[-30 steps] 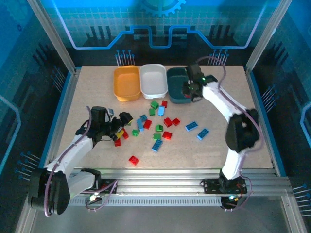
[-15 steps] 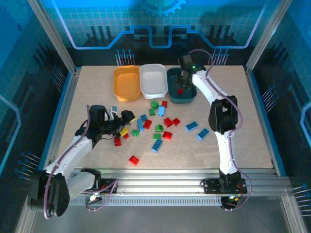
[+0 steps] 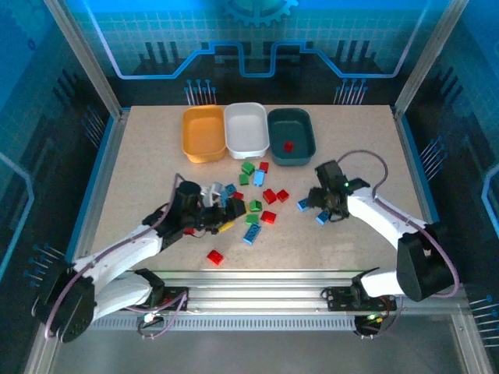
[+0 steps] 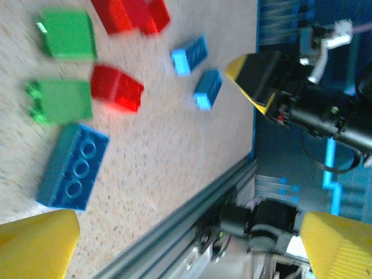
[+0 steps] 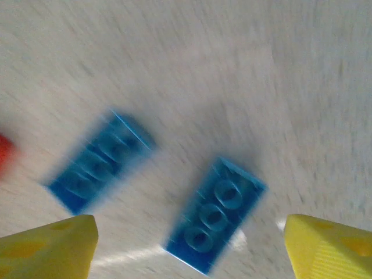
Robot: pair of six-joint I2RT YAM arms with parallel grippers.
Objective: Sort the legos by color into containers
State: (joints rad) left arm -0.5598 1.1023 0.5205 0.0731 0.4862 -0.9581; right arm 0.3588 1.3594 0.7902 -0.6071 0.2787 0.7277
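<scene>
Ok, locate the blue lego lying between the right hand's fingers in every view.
Top external: the blue lego is right of centre, the rightmost brick.
Left wrist: it sits upper middle, the lower of two blue bricks.
Right wrist: it is lower centre, between the yellow fingertips.
Shared landmark: the second blue lego beside it.

Three containers, about twenty legos.
</scene>
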